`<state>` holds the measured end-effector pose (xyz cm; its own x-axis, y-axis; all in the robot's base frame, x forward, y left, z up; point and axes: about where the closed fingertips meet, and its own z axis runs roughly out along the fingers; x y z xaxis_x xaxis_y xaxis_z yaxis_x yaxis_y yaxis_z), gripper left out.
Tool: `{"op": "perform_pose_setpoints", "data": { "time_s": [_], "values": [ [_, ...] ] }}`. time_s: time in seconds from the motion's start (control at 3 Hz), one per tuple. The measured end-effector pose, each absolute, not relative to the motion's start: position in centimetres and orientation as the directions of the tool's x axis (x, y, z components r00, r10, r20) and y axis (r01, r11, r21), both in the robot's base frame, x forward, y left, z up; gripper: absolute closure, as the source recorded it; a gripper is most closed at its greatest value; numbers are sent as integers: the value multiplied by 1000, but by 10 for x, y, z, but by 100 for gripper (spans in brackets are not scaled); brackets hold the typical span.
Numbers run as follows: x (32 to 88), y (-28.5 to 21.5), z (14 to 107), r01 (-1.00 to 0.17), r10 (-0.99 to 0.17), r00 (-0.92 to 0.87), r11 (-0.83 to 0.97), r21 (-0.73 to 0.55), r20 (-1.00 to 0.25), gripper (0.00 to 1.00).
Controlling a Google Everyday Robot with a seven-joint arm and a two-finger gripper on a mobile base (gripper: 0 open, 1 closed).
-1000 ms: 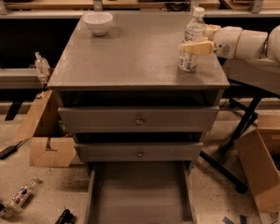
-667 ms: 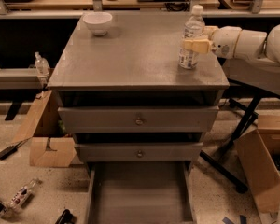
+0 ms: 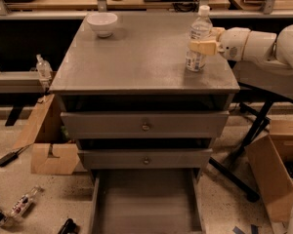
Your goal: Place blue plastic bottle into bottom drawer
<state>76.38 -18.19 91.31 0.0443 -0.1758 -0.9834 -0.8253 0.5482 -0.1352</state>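
Note:
The blue plastic bottle (image 3: 199,32), clear with a white cap and a white-and-blue label, stands upright near the right back edge of the grey cabinet top (image 3: 136,57). My gripper (image 3: 205,42) reaches in from the right, shut on the bottle at label height, with one cream finger (image 3: 201,47) across its front. The bottle's base is at or just above the cabinet top. The bottom drawer (image 3: 146,199) is pulled open below, and its plain grey floor shows nothing on it.
A white bowl (image 3: 102,23) sits at the back left of the cabinet top. The two upper drawers (image 3: 145,126) are shut. Cardboard boxes stand on the floor at left (image 3: 49,150) and right (image 3: 271,177). A small bottle (image 3: 22,204) lies on the floor. A black table leg (image 3: 244,150) crosses at right.
The bottle, leaning a little a second ago, now stands more upright. My gripper has shifted slightly left with it.

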Motion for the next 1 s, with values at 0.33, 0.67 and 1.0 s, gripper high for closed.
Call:
{"op": "perform_pose_setpoints", "data": {
  "time_s": [0.33, 0.67, 1.0],
  "values": [
    [743, -176, 953, -835, -219, 98, 513, -199, -971, 100],
    [701, -171, 983, -838, -237, 150, 485, -250, -960, 100],
    [625, -164, 1052, -767, -216, 276, 537, -350, -937, 100]
  ]
}}
